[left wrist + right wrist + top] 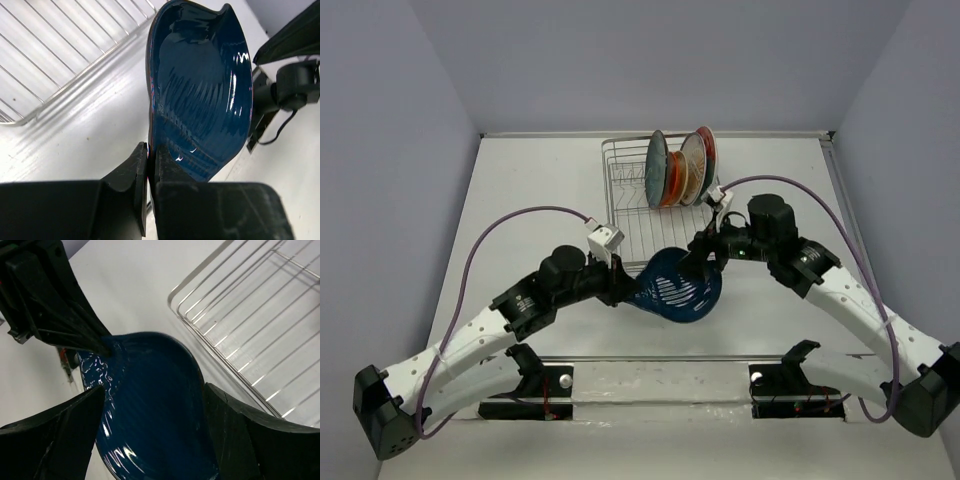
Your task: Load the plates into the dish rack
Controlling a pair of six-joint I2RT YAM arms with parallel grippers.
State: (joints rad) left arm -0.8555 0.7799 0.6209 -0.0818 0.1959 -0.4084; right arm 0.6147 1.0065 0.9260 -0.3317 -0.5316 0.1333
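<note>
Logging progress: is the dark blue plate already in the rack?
No, the dark blue plate is held clear of the dish rack, on its near side, its rim pinched in the left tool.

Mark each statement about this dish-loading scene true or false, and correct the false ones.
1. The left hand is shut on the rim of the dark blue plate. True.
2. The dark blue plate already stands in the dish rack. False: it is held outside the rack, in front of its near edge.
3. Several other plates stand on edge toward the right side of the dish rack. True.
4. The right hand is clamped shut. False: it is open, with one finger on each side of the dark blue plate.
5. The left part of the dish rack holds a plate. False: only bare wire shows there.
</note>
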